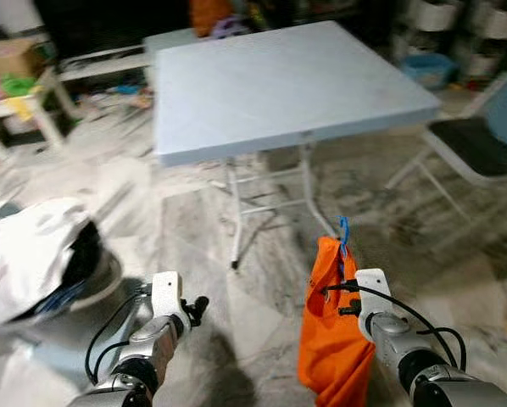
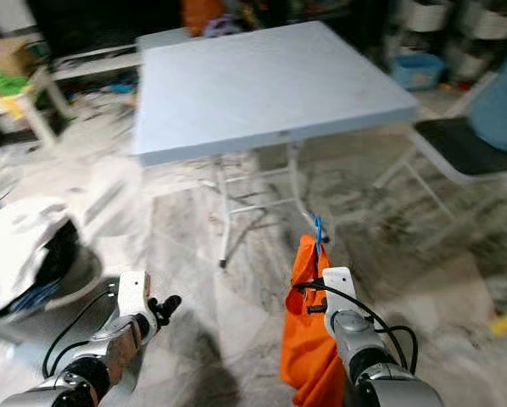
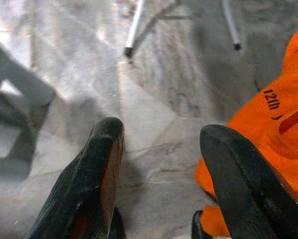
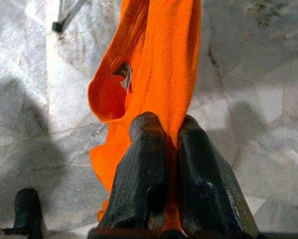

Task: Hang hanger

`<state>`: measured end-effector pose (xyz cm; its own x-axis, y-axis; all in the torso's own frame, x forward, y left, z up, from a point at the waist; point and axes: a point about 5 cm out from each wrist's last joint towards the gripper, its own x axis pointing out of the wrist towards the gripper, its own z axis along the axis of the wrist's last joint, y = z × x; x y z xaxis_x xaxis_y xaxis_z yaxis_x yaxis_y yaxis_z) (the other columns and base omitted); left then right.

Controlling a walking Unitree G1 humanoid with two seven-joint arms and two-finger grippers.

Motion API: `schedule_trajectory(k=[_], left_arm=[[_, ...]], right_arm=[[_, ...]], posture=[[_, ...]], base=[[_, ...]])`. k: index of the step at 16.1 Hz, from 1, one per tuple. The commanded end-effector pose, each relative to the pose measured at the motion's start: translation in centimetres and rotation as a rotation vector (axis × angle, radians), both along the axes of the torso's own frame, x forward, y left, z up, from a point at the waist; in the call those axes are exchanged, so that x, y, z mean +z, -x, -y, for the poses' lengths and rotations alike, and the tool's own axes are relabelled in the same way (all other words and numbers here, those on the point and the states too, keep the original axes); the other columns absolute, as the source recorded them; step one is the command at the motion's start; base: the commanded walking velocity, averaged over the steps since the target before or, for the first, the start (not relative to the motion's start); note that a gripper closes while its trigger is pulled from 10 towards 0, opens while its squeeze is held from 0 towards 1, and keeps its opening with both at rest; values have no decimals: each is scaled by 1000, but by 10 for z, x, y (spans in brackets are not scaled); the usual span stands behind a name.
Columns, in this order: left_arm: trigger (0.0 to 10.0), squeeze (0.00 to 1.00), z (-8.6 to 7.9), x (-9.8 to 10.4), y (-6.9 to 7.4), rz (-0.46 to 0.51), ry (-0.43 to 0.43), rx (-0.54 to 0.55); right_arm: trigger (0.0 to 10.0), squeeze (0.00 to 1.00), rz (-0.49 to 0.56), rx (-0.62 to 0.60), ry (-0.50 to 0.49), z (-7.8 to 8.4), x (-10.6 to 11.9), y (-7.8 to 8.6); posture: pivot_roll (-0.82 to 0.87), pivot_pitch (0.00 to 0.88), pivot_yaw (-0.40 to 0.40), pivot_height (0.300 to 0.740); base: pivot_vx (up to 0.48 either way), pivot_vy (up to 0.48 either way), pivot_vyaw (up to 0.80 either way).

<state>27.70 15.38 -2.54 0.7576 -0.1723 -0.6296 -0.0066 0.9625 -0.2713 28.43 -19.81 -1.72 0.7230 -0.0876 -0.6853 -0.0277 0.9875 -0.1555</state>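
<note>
An orange garment (image 1: 330,339) hangs on a blue hanger whose hook (image 1: 344,231) sticks up above it. My right gripper (image 4: 170,130) is shut on the garment near its top and holds it above the marble floor. In the right wrist view the cloth drapes down past the black fingers (image 4: 141,169). My left gripper (image 3: 161,144) is low on the left, open with nothing between its fingers (image 3: 96,169); the orange garment (image 3: 268,124) lies off to one side of it.
A light blue folding table (image 1: 279,85) stands ahead on thin metal legs (image 1: 234,220). A basket of white laundry (image 1: 33,254) sits at the left. A folding chair (image 1: 474,144) is at the right, low white shelves (image 1: 33,93) at the back left.
</note>
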Motion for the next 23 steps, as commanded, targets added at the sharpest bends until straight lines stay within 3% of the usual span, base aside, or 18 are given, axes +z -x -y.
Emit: schedule_trajectory(k=[1, 5, 14, 17, 20, 23], left_arm=[[10000, 0, -4, 2, -1, 14, -3, 3], [10000, 0, -3, 0, 0, 8, 1, 2], [10000, 0, -3, 3, -3, 13, 11, -3], [10000, 0, -4, 10, -11, 52, -58, -60], [10000, 0, -19, 17, -13, 83, -56, -102], [10000, 0, -27, 13, -9, 67, -64, -72]], right_arm=[[10000, 0, 46, 5, -7, -1, 8, -8], [10000, 0, 28, -21, -12, 4, 1, 0], [10000, 0, 32, -44, -27, 3, 2, -1], [10000, 0, 39, -53, -39, 4, 3, -1], [10000, 0, 43, -82, -65, 6, 3, -1], [10000, 0, 27, -84, -62, 7, 1, 1]], posture=[[-96, 0, 83, 740], [-100, 0, 93, 740], [-97, 0, 90, 740], [-96, 0, 84, 740], [-84, 0, 80, 740], [-86, 0, 80, 740]], base=[[364, 0, -800], [367, 0, -800], [346, 0, -800], [0, 0, 0], [0, 0, 0], [0, 221, -398]])
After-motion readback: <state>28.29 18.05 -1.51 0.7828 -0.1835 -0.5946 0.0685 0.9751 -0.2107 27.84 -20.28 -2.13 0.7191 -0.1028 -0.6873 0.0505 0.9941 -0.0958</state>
